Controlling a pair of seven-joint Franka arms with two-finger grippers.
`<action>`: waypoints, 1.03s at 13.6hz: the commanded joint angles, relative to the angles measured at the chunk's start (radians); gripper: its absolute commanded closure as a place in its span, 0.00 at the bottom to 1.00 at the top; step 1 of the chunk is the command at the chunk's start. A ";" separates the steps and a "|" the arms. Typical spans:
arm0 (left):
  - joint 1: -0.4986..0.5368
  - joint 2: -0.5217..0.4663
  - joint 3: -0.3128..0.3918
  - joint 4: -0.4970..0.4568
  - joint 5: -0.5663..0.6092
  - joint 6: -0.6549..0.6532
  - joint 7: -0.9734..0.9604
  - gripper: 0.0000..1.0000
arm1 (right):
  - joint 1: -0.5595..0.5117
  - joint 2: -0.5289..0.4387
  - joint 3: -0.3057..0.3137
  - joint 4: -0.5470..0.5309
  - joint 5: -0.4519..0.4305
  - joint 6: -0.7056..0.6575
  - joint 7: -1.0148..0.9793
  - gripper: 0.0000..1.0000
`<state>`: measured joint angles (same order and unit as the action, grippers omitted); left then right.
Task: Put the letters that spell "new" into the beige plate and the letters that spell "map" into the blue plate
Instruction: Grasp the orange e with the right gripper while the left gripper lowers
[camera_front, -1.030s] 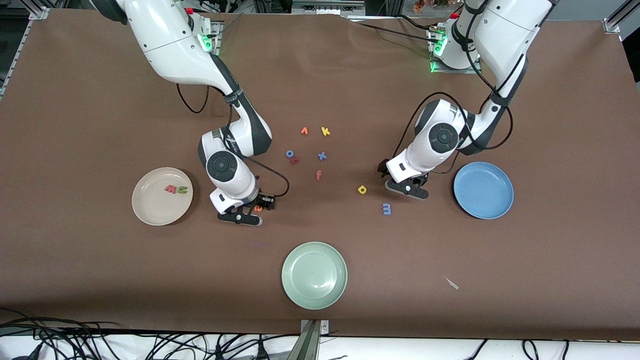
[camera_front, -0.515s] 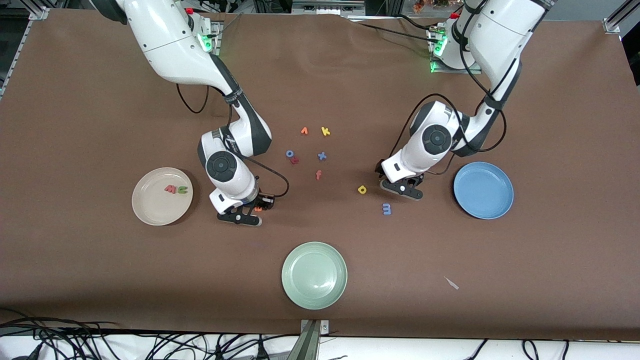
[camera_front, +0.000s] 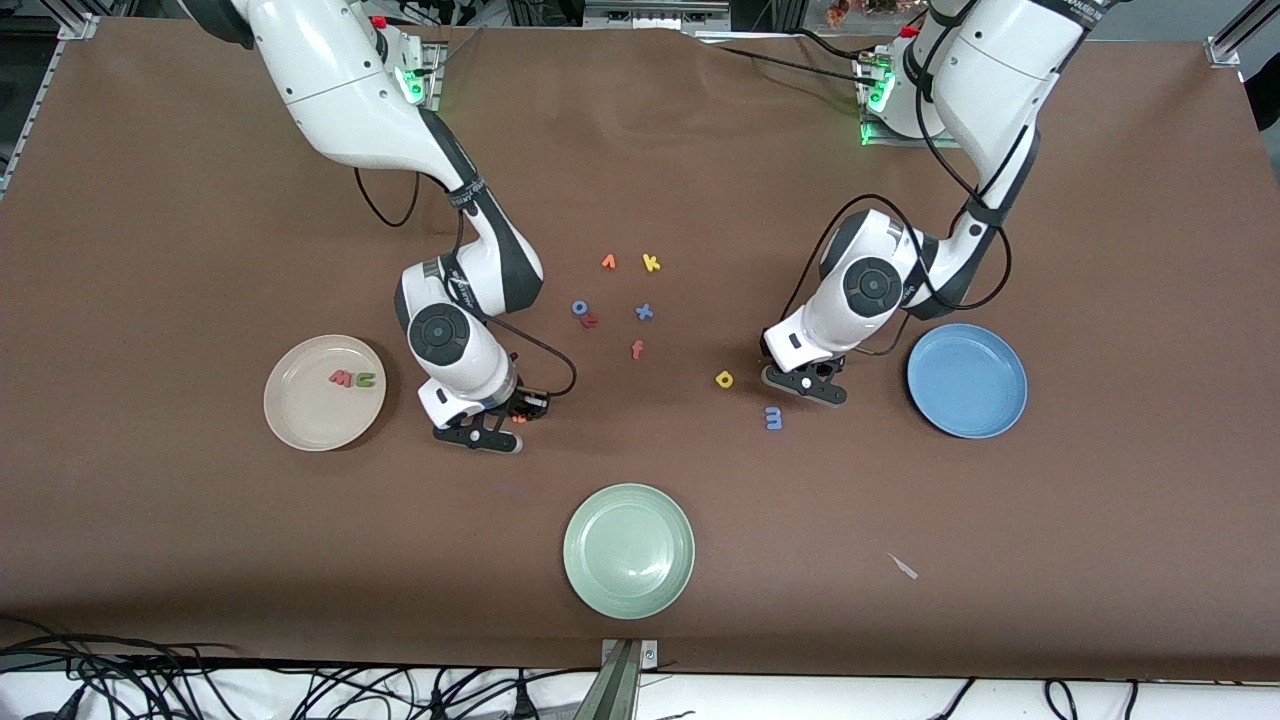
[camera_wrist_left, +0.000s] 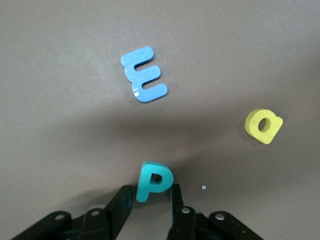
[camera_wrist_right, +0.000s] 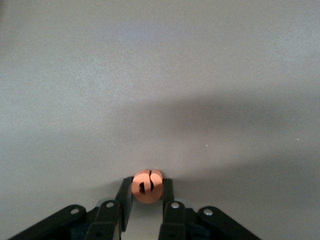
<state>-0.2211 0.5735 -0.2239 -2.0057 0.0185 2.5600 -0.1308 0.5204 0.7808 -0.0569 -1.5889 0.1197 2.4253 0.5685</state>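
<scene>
Between beige plate (camera_front: 324, 393) and green plate (camera_front: 628, 551): right gripper (camera_wrist_right: 145, 196) just closed, now pinching orange e (camera_wrist_right: 147, 186) | left gripper (camera_wrist_left: 151, 196) closing onto teal p (camera_wrist_left: 153, 180), near blue plate (camera_front: 966, 380) | m (camera_front: 773, 418), a (camera_front: 725, 379) on table | n, w (camera_front: 351, 378) in beige | next: lift both

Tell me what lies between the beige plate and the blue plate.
In the front view: between the beige plate and the blue plate are both tools, the yellow a and the blue m.
</scene>
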 joint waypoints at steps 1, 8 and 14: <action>-0.017 0.028 0.012 0.042 0.034 0.002 0.002 0.66 | -0.002 0.011 0.002 0.026 0.023 -0.011 -0.007 0.76; -0.008 0.014 0.012 0.047 0.037 0.002 0.004 1.00 | -0.066 -0.067 -0.024 0.093 0.018 -0.276 -0.142 0.76; 0.009 0.009 0.014 0.114 0.032 -0.001 0.002 0.22 | -0.072 -0.127 -0.184 0.084 0.017 -0.529 -0.381 0.76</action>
<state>-0.2210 0.5836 -0.2124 -1.9413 0.0189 2.5677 -0.1299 0.4437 0.6656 -0.2045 -1.4894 0.1203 1.9400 0.2428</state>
